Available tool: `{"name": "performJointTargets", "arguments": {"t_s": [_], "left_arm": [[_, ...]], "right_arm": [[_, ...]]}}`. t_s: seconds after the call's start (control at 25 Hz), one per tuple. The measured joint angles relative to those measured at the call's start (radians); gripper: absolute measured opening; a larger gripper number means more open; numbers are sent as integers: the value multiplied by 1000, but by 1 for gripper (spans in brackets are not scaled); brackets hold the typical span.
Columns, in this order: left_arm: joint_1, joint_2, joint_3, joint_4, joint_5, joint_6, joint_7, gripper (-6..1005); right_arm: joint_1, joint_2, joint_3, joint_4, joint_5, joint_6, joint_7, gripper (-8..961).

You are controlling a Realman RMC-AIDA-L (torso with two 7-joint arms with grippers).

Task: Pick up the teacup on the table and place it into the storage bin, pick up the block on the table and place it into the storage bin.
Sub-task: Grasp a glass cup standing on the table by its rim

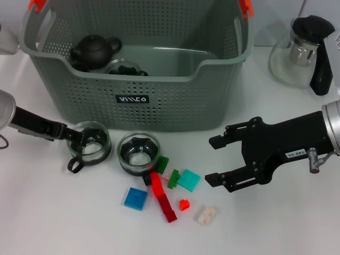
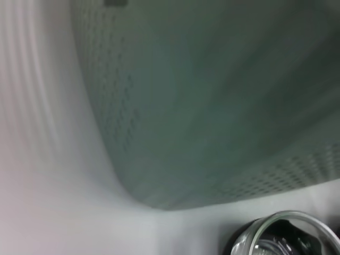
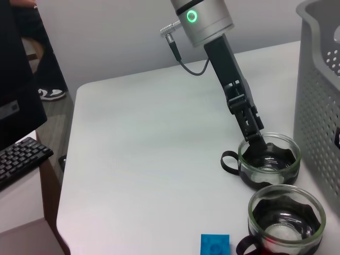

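Head view: left pincer (image 1: 79, 142) at lower left, open at rim of teacup (image 1: 90, 143) on table (image 1: 64, 218), below storage bin (image 1: 138, 58). Right pincer (image 1: 215, 159) spread wide, empty, right of blocks (image 1: 170, 188).

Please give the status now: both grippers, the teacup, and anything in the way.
Left gripper open at rim of left teacup, cup on table. Right gripper open, beside blocks, empty. Storage bin directly behind; second teacup close alongside.

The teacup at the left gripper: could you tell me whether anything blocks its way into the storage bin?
Only the storage bin's own front wall, directly behind the teacup; the left gripper must lift it over the rim.
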Motion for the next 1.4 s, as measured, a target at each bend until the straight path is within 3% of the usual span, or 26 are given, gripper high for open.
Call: {"name": "performJointTargets", "arguments": {"t_s": [0.6,0.84,1.4], "left_arm": [[-18,-9,37,-63,10,-60,-18,947],[-28,1,37,-100,10,-66,-17,816],[-20,-1,37,-100,11,-94,-12,275]], "right_arm": [[1,0,15,1,0,0,-6,822],[1,0,28,0,3,-3,-8,823],[3,1,37,-4,6,-9,-8,823]]}}
